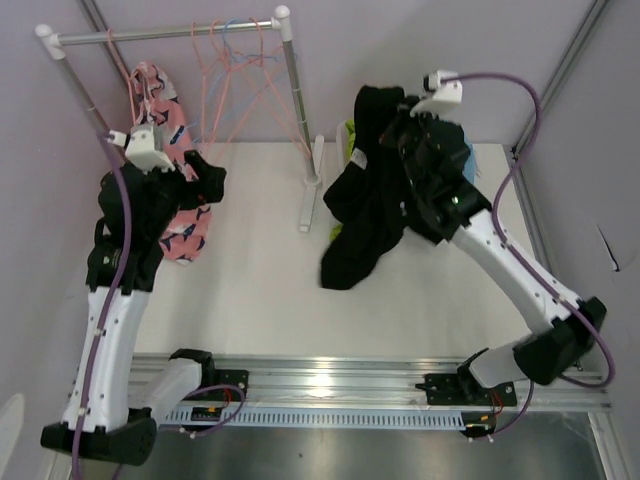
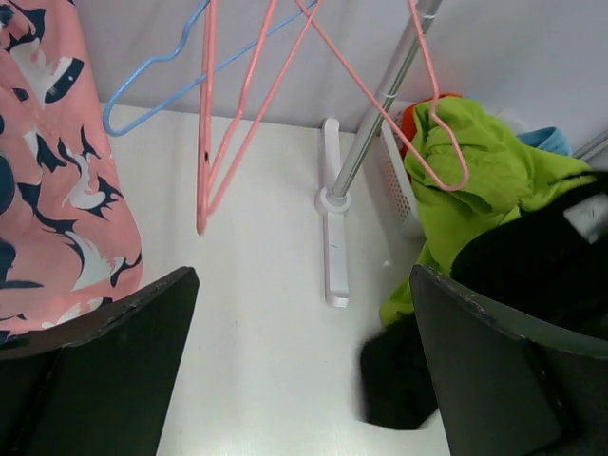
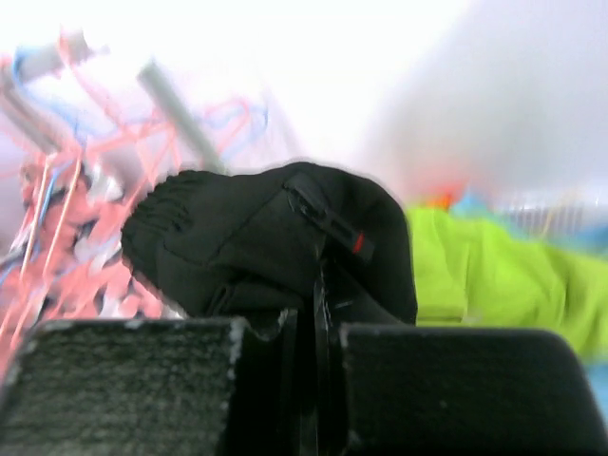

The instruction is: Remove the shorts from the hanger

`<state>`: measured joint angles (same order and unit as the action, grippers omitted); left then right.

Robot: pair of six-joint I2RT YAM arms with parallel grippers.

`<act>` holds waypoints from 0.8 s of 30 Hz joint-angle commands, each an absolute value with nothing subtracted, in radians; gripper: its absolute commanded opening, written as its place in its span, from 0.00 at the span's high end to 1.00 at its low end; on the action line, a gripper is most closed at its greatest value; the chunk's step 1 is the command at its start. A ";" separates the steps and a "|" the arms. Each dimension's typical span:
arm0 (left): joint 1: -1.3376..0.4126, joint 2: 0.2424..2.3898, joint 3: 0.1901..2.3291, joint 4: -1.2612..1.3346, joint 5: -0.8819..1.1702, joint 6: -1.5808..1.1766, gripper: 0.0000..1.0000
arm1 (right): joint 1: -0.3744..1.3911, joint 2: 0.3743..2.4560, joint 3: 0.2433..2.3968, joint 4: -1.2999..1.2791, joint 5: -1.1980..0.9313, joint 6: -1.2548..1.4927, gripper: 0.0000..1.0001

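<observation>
My right gripper (image 1: 395, 135) is shut on the black shorts (image 1: 365, 205), which hang from it above the table right of the rack; in the right wrist view the gripper (image 3: 313, 332) pinches the black shorts (image 3: 266, 237). The pink shorts with dark-blue shapes (image 1: 185, 232) hang at the rack's left end, also at the left of the left wrist view (image 2: 47, 190). My left gripper (image 1: 205, 180) is open and empty beside them, its fingers (image 2: 104, 370) wide apart. Lime green shorts (image 2: 475, 171), a bit of orange shorts (image 2: 418, 114) and light blue shorts (image 2: 546, 140) lie piled at the back right.
The rack's bar (image 1: 170, 33) carries several empty pink hangers (image 2: 237, 104) and a blue hanger (image 2: 161, 76). Its right pole (image 2: 380, 114) stands on a white foot (image 1: 308, 205). A white basket (image 2: 399, 180) sits behind the pole, under the pile. Purple walls enclose the table.
</observation>
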<state>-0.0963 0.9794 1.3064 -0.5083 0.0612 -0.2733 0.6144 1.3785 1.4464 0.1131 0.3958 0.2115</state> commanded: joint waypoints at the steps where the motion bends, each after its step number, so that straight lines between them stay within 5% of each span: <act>1: -0.106 0.883 1.199 -0.486 0.103 -0.302 0.01 | 0.551 1.563 1.762 0.112 0.348 0.083 1.00; 6: -0.107 0.766 1.112 -0.517 0.114 -0.291 0.01 | 0.442 1.973 2.388 0.038 0.293 0.103 1.00; 9: -0.107 0.715 1.071 -0.535 0.135 -0.299 0.01 | 0.397 2.159 2.558 0.125 0.409 0.055 1.00; 12: -0.107 0.684 1.063 -0.574 0.155 -0.301 0.01 | 0.342 2.251 2.519 0.423 0.531 0.005 1.00; 16: -0.107 0.647 1.062 -0.600 0.118 -0.288 0.01 | 0.299 2.290 2.424 0.400 0.636 0.023 1.00; 19: -0.107 0.656 1.075 -0.594 0.069 -0.282 0.01 | 0.305 2.162 2.017 0.517 0.637 0.102 0.96; 20: -0.107 0.669 1.084 -0.597 0.054 -0.275 0.01 | 0.307 2.133 1.835 0.523 0.643 0.185 0.83; 21: -0.109 0.705 1.095 -0.609 0.037 -0.272 0.01 | 0.310 2.102 1.760 0.485 0.643 0.234 0.38; 22: -0.107 0.727 1.138 -0.621 0.026 -0.265 0.01 | 0.311 2.073 1.697 0.454 0.631 0.294 0.15; 23: -0.107 0.745 1.156 -0.629 0.011 -0.243 0.01 | 0.310 2.028 1.607 0.419 0.614 0.340 0.01; 24: -0.107 0.767 1.178 -0.640 -0.052 -0.235 0.01 | 0.313 2.008 1.576 0.346 0.615 0.401 0.01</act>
